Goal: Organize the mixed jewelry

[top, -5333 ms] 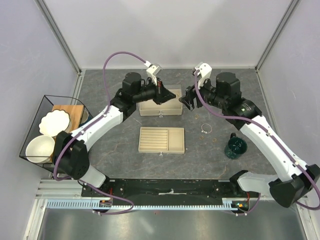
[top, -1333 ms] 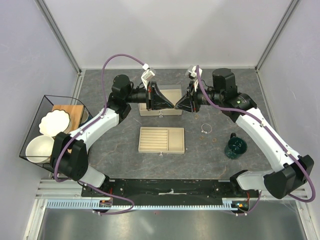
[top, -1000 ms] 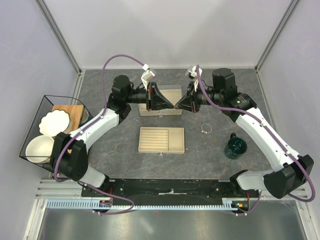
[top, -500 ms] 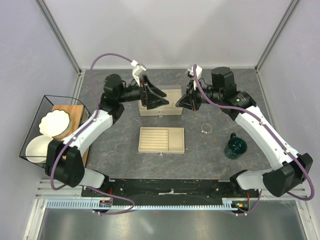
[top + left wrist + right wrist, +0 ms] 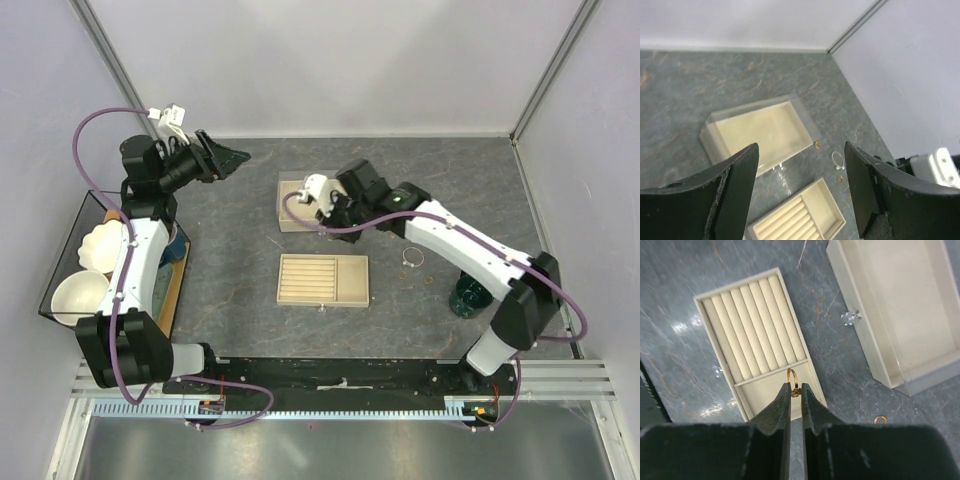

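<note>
**Gold ring pinched in your right gripper above the tray**

From above, you see the left gripper (image 5: 228,157) raised at the upper left, beyond the back edge of the wire basket (image 5: 62,255). The right gripper (image 5: 330,208) reaches in over the open box (image 5: 300,224). The slotted tray (image 5: 322,278) lies nearer the bases, with the silver hoop (image 5: 411,257) to its right and the green glass vessel (image 5: 470,295) further right again.

Your left wrist camera shows its jaws wide apart with nothing between them. Below lie the box, the tray, the hoop and a copper ring (image 5: 817,144) just off the box's corner.

Your right wrist camera shows the jaws nearly together, clamped on a gold ring (image 5: 792,381) that hangs over the tray's plain compartment. Another small ring (image 5: 880,419) lies on the table between tray and box.
</note>
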